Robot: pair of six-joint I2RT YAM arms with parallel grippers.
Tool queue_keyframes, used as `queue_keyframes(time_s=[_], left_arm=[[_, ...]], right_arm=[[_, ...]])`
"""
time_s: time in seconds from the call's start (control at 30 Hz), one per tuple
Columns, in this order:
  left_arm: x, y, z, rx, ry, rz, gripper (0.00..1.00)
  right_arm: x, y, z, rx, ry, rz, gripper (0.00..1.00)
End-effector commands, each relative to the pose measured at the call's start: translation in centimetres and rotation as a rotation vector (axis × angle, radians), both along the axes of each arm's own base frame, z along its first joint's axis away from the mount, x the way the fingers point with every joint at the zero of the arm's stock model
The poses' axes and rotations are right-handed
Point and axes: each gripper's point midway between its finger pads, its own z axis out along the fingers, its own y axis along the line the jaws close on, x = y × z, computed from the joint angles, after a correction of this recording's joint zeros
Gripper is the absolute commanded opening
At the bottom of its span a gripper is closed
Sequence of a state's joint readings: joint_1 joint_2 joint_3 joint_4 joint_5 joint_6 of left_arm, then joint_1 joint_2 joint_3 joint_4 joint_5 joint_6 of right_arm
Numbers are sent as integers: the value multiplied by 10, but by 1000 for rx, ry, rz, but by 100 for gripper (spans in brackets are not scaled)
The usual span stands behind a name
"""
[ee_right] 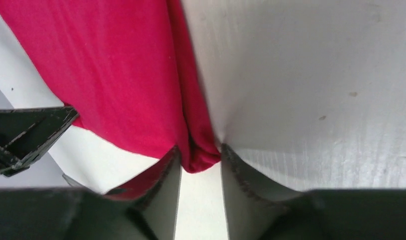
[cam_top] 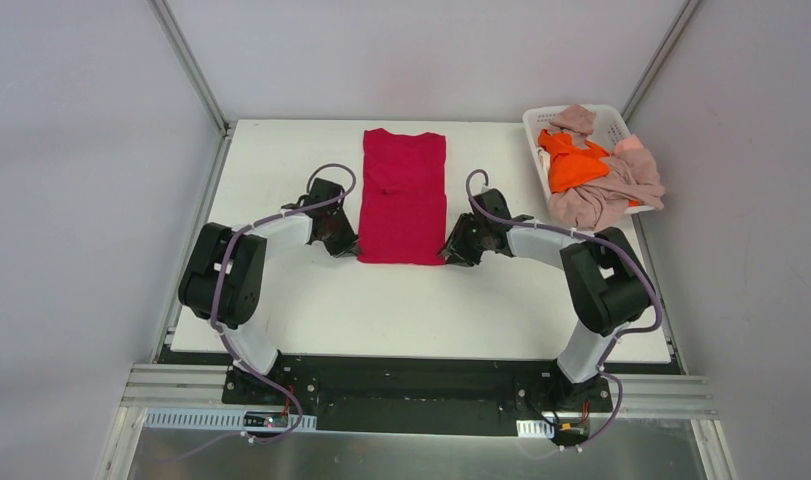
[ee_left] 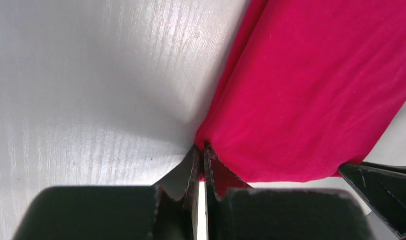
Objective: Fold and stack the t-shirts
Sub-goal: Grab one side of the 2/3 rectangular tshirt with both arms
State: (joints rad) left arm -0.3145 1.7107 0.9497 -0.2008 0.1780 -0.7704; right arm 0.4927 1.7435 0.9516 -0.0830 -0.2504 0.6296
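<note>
The plain crimson-red cotton t-shirt lies flat in the middle of the white tabletop, folded into a long narrow rectangle that runs from the far edge toward the arms. A slight crease crosses it about halfway along.

At its near left corner sits the left gripper. In the left wrist view this gripper has its black fingers drawn almost together, with the thin corner of the red cloth pinched at their tips.

At the near right corner sits the right gripper. In the right wrist view this gripper has its fingers a little farther apart, and a rolled fold of the shirt's edge fills the gap between them, touching both.

Both arms reach inward from their bases, low over the tabletop.

Well apart, at the far right corner, stands a white plastic slotted basket. A bright orange t-shirt lies crumpled in it among dusty pink-beige t-shirts, which spill over the basket's near rim.
</note>
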Motion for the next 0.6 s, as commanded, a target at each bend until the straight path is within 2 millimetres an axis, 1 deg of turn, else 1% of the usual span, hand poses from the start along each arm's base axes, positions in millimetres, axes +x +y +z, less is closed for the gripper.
queue_keyframes(time_s=[0.0, 0.03, 0.07, 0.13, 0.2, 0.23, 0.3, 0.37, 0.43, 0.47, 0.5, 0.57], left_arm=[[-14, 3, -21, 40, 68, -23, 0], [-14, 3, -19, 40, 62, -24, 0], [-15, 4, -18, 40, 58, -25, 0], [-21, 5, -10, 37, 37, -27, 0], [-31, 5, -1, 42, 9, -35, 0], [-39, 5, 2, 41, -1, -38, 0], [-55, 1, 16, 22, -43, -50, 0], [-73, -1, 28, 12, -76, -58, 0], [-93, 1, 39, 0, -99, -60, 0], [-107, 4, 43, -3, -103, -61, 0], [-116, 6, 48, -17, -118, -64, 0], [-132, 8, 66, -73, -183, -80, 0]], right_arm=[[-3, 1, -10, 8, 39, -9, 26], [-5, 1, -10, 8, 44, -5, 14], [-7, 1, -9, 10, 50, 0, 0], [-14, 3, -3, 34, 58, 27, 0], [-27, 7, 6, 78, 79, 66, 0], [-34, 8, 12, 104, 84, 83, 0], [-52, 11, 24, 163, 107, 115, 0], [-74, 11, 36, 212, 149, 154, 0], [-99, 11, 48, 251, 188, 212, 0], [-116, 10, 54, 263, 223, 245, 0], [-131, 9, 60, 267, 240, 282, 0], [-158, 5, 72, 267, 249, 348, 0]])
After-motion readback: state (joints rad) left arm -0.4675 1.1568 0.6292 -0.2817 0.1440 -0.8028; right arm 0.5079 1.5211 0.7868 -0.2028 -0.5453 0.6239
